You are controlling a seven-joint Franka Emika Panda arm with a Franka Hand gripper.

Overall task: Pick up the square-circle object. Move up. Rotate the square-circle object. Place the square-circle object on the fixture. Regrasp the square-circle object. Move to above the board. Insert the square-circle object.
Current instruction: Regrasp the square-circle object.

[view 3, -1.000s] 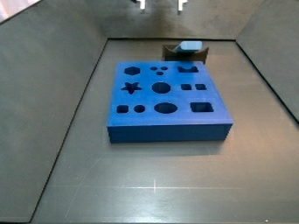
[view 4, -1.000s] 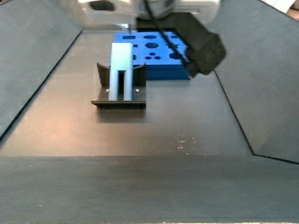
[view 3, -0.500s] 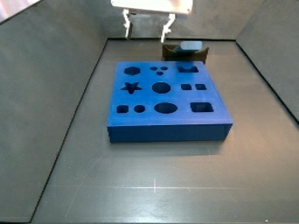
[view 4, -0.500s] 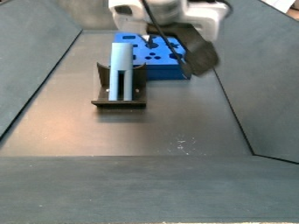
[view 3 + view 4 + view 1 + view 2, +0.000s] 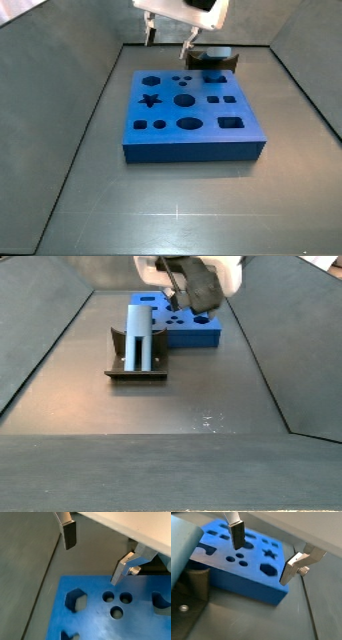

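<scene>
The square-circle object (image 5: 138, 328) is a grey-blue bar leaning aslant in the dark fixture (image 5: 135, 364). In a side view only its top end (image 5: 215, 52) shows on the fixture (image 5: 214, 63). The blue board (image 5: 191, 112) lies flat, also seen in a side view (image 5: 191, 324) and in both wrist views (image 5: 100, 609) (image 5: 241, 564). My gripper (image 5: 170, 40) hangs open and empty above the board's far edge, beside the fixture. Its fingers (image 5: 69, 534) stand wide apart with nothing between them in both wrist views (image 5: 236, 534).
Grey walls slope up around the dark floor (image 5: 174, 210). A grey-blue surface with a dark part under it (image 5: 196, 579) fills one edge of a wrist view; I cannot tell what it is.
The gripper has come down and into view, moving from the far wall towards the board's far edge. The bar stays leaning aslant on the fixture.
</scene>
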